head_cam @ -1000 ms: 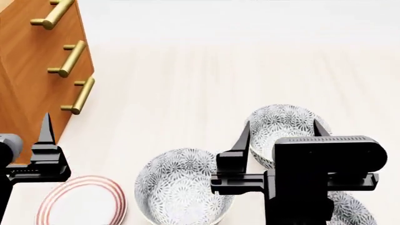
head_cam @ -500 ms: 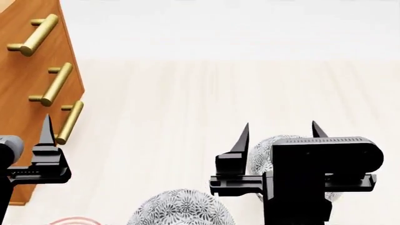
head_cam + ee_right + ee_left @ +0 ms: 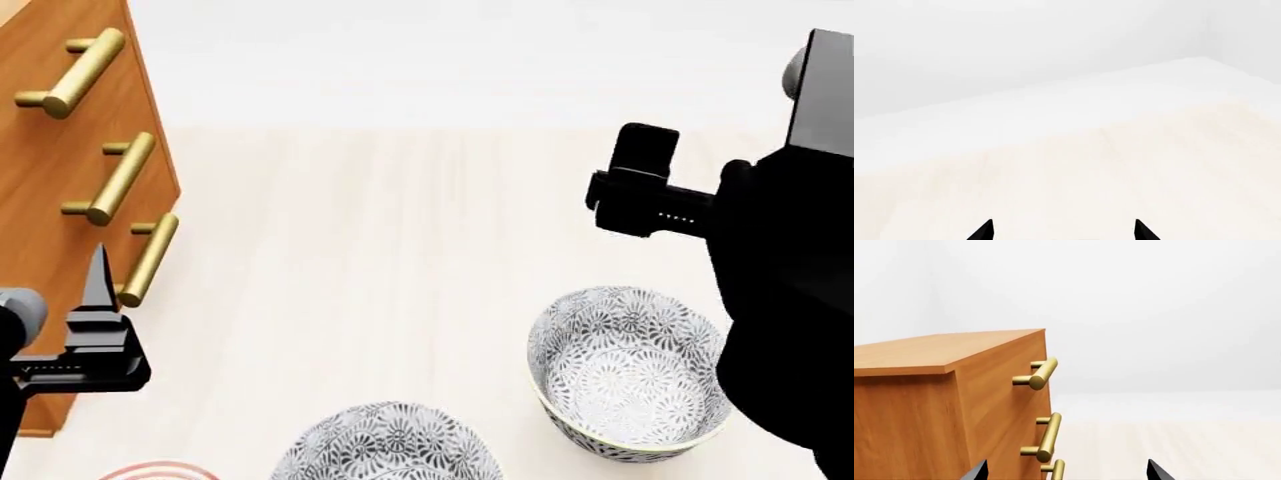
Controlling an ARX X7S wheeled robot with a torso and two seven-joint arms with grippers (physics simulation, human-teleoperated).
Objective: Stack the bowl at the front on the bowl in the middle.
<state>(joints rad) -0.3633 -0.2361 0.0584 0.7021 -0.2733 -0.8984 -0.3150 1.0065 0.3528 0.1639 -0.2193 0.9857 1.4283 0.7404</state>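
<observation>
Two grey floral bowls show in the head view. One bowl (image 3: 627,372) stands at the right, and a nearer bowl (image 3: 387,445) is cut off by the lower edge. The bowl at the front is out of view. My right gripper (image 3: 1062,231) is open over bare tabletop with nothing between its fingertips. Its wrist (image 3: 661,205) hangs high at the upper right, above and beyond the right bowl. My left gripper (image 3: 1067,472) is open and empty beside the drawer front. One of its fingers (image 3: 99,290) shows at the left edge.
A wooden chest of drawers (image 3: 54,150) with brass handles (image 3: 1043,375) stands along the left. The rim of a red-striped plate (image 3: 158,467) peeks in at the lower left. The pale wooden tabletop (image 3: 400,230) stretches to a white wall.
My right arm has risen from in front of the bowls to the upper right, uncovering the right bowl. The head view tilted up earlier, then held. The left arm has stayed put.
</observation>
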